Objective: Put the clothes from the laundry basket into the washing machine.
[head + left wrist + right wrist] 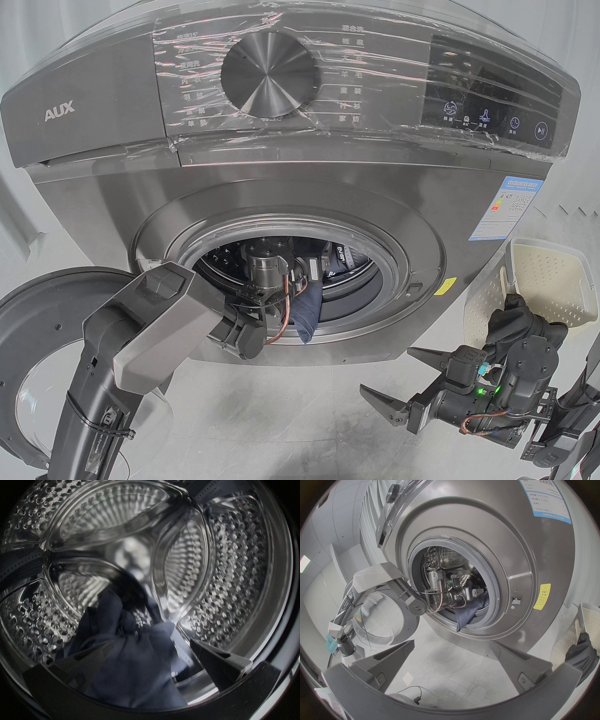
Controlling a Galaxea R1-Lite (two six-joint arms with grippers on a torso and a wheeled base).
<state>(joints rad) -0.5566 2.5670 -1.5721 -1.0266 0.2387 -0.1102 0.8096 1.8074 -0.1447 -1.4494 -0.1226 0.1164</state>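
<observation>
Clothes sit in two places. In the head view a blue garment (307, 312) lies in the mouth of the washing machine (312, 181), with a tail draped out over the door seal (359, 300), and a dark garment (515, 319) hangs over the rim of the laundry basket (553, 275). The left arm (156, 325) is inside the opening. The right gripper (400, 378) hovers above the floor (281, 412) beside the basket, fingers spread and empty.

In the left wrist view, the left gripper (151, 642) has its fingers apart inside the drum (225, 573). The blue garment is heaped just under them, not pinched.

In the right wrist view, the tail hangs below the seal. I judge the release good only if that tail is nudged deeper first; otherwise it may drag out with the arm or foul the door (384, 636)
</observation>
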